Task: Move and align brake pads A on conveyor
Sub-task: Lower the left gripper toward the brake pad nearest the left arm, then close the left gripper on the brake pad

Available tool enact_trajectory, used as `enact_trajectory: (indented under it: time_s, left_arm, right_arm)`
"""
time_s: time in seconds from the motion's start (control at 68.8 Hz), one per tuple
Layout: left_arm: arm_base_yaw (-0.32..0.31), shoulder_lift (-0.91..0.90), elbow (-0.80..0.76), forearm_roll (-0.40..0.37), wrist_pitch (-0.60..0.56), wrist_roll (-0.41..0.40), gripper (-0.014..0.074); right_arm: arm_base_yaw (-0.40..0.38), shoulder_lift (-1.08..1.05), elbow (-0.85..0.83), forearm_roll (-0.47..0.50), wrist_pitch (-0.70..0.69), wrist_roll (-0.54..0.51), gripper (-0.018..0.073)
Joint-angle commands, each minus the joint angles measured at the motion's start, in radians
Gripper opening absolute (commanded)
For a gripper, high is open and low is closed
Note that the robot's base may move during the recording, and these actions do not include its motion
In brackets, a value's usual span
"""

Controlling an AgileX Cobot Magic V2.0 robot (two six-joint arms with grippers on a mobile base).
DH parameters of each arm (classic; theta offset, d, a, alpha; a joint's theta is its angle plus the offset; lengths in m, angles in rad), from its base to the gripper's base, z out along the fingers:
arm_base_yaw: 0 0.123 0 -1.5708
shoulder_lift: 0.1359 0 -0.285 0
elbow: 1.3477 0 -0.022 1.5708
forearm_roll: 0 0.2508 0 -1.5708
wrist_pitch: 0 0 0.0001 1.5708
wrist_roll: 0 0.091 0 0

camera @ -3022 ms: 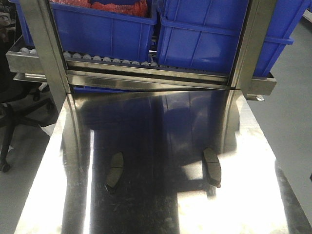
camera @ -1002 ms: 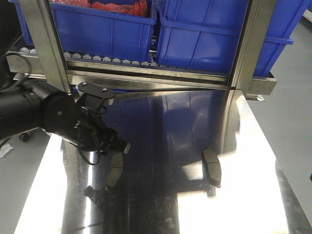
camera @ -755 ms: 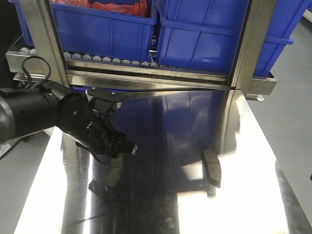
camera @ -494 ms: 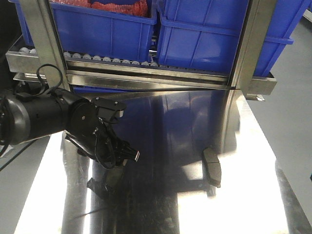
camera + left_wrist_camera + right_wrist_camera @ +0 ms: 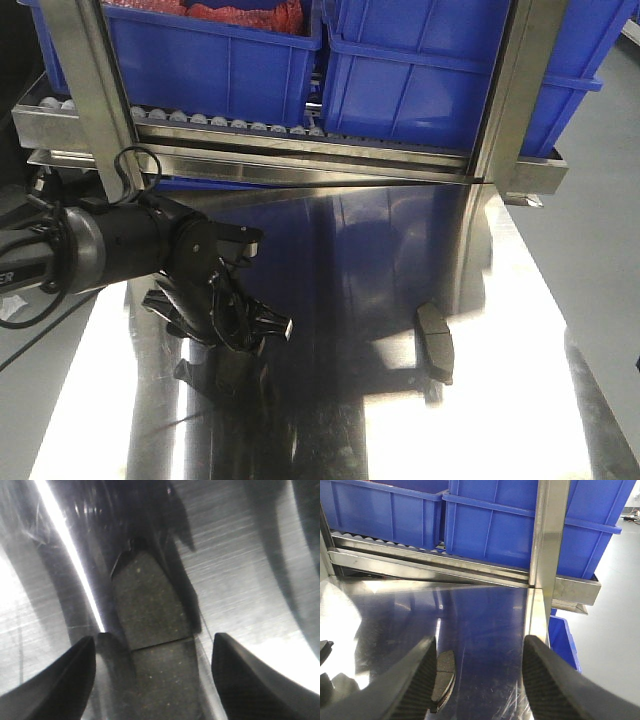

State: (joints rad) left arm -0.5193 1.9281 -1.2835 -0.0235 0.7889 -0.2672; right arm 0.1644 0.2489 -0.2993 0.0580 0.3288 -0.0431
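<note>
Along the far edge of the steel table (image 5: pixel 330 440), two blue bins on a roller rack (image 5: pixel 230 125): red stuff (image 5: pixel 240 12) heaped in the left bin (image 5: pixel 215 60), contents of the right bin (image 5: pixel 430 90) out of sight. Near the left edge, left gripper (image 5: pixel 155 675) spread wide astride a flat brake pad (image 5: pixel 145 600). Toward the right edge, a second brake pad; right gripper (image 5: pixel 482 680) wide, empty, held back off the table.

Table (image 5: pixel 520 330): we see polished steel, streaked with bright glare.
Behind: we find blue bins (image 5: pixel 420 80) on a roller rack (image 5: pixel 240 127), framed by steel posts (image 5: pixel 515 90).
Floor (image 5: pixel 600 200): we make out plain grey, right side.
</note>
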Motion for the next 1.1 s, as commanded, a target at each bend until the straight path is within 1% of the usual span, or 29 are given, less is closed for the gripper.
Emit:
enact_trajectory:
  time_s: [0.0, 0.145, 0.363, 0.639, 0.741, 0.944, 1.09]
  left_arm:
    - [-0.004, -0.034, -0.028, -0.008, -0.003, -0.016, 0.049]
    - [-0.004, -0.022, -0.028, -0.011, -0.005, -0.017, 0.049]
    - [-0.004, -0.021, -0.028, -0.069, -0.039, -0.017, 0.0489]
    - [-0.004, 0.0, -0.03, -0.087, -0.036, -0.017, 0.0489]
    - [-0.004, 0.027, -0.054, -0.087, -0.002, -0.017, 0.0489]
    - [-0.004, 0.08, -0.106, -0.082, 0.108, -0.017, 0.0484]
    - [-0.004, 0.088, -0.107, -0.076, 0.127, -0.016, 0.0446]
  right_arm:
    - [0.0, 0.01, -0.027, -0.003, -0.071, -0.005, 0.037]
    - [0.0, 0.01, -0.027, -0.003, -0.071, -0.005, 0.037]
    - [0.0, 0.01, -0.027, -0.003, -0.072, -0.005, 0.037]
    - [0.0, 0.01, -0.027, -0.003, -0.071, -0.005, 0.037]
    - [0.0, 0.01, -0.027, -0.003, -0.071, -0.005, 0.037]
    - [0.0, 0.01, -0.027, -0.003, -0.071, -0.005, 0.037]
    - [0.0, 0.01, -0.027, -0.003, -0.071, -0.005, 0.037]
